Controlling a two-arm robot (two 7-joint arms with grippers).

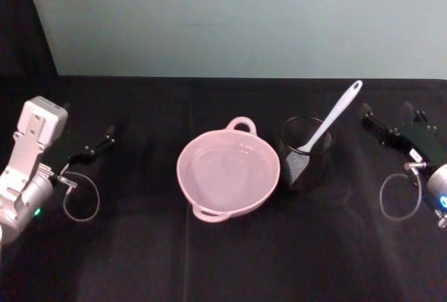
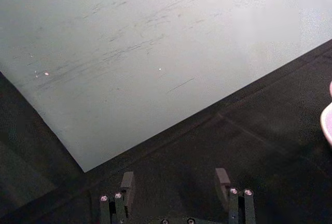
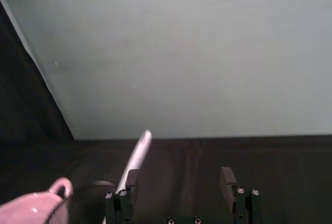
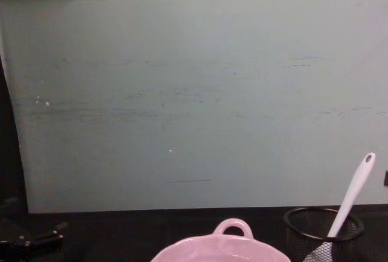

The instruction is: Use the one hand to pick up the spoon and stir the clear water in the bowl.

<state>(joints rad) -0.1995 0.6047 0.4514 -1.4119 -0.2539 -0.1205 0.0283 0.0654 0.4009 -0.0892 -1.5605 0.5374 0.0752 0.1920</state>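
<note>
Spoon (image 1: 328, 126) untouched; right hand (image 1: 397, 125) fingers (image 3: 227, 178) apart.

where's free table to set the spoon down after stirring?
Bare cloth: the front strip before the bowl, and between the bowl and the left gripper. Crowded: bowl and mesh cup nearly touch; the spoon leans toward the right gripper.

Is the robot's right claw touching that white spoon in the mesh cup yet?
Apart. The head view shows bare black cloth between the right gripper and the spoon, which leans in the mesh cup.
</note>
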